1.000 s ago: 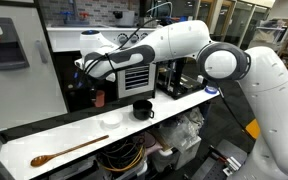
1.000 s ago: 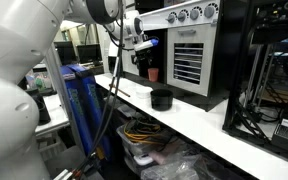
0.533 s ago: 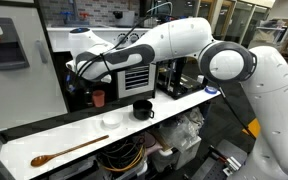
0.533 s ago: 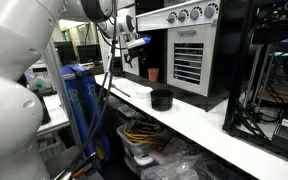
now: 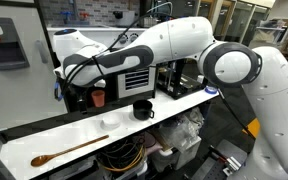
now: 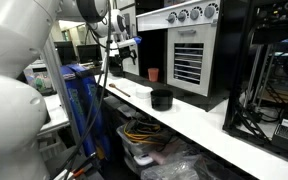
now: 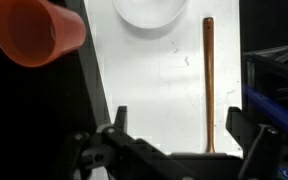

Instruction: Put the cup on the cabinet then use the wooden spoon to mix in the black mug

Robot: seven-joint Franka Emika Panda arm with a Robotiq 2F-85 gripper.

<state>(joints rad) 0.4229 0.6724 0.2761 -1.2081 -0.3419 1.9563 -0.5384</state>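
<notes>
The orange-red cup (image 5: 98,97) stands upright on the dark ledge of the cabinet (image 5: 44,120); it also shows in the other exterior view (image 6: 153,74) and at the top left of the wrist view (image 7: 34,32). The black mug (image 5: 142,110) (image 6: 162,98) sits on the white counter. The wooden spoon (image 5: 69,152) lies flat on the counter, and the wrist view shows it lengthwise (image 7: 207,80). My gripper (image 5: 64,88) (image 6: 119,48) (image 7: 177,125) is open and empty. It hovers above the counter beside the cup, with the spoon's end near one finger.
A small white bowl (image 5: 111,121) (image 7: 149,10) sits on the white counter (image 5: 184,105) between spoon and mug. A steel knobbed oven (image 6: 184,15) stands behind the mug. A blue bin (image 6: 79,90) and cables lie beyond the counter's edge.
My gripper has drawn away from the cup, which stays on the ledge, and has moved along the counter toward the spoon's side. The mug and spoon have not moved.
</notes>
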